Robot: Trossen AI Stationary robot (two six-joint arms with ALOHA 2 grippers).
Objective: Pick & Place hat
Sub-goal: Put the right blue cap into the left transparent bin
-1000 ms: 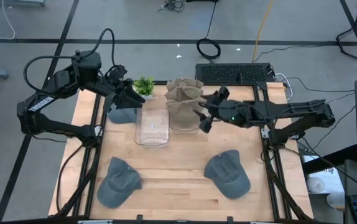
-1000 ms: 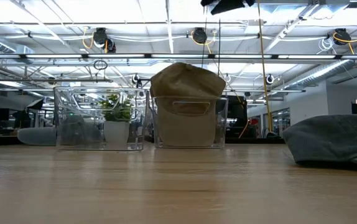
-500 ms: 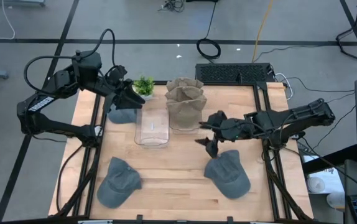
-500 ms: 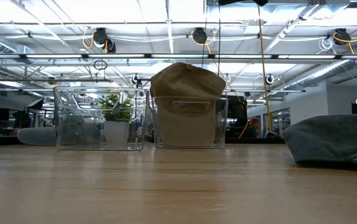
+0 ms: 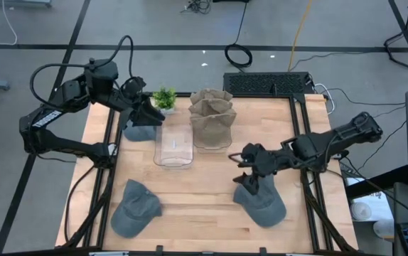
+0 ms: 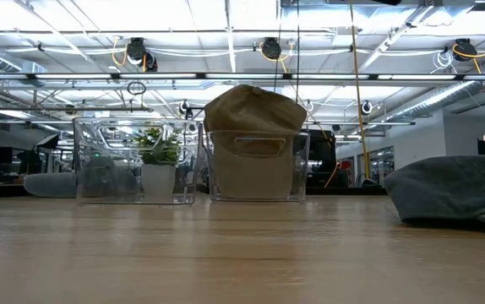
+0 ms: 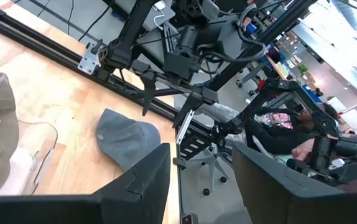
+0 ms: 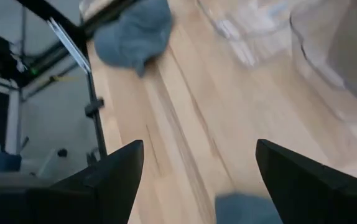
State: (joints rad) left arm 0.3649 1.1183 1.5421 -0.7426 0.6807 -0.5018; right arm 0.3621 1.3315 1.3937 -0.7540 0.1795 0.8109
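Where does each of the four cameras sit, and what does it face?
High: overhead, straight down on table, both arms.
Low: table height, across to tan hats in a clear bin; no arm.
Left wrist: past its own fingers, grey hat beyond.
Right wrist: open fingers over wood.
Shared: high and low both show the tan hats.

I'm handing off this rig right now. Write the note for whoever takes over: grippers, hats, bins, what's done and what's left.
Right gripper: jaws open, empty, above the near-right grey hat.
Left gripper: holds nothing visible, waits over the far-left grey hat beside the clear bin.
Done: tan hats stacked in the second bin.
Left: three grey hats on the table, including the near-left one; the clear bin holds no hat.
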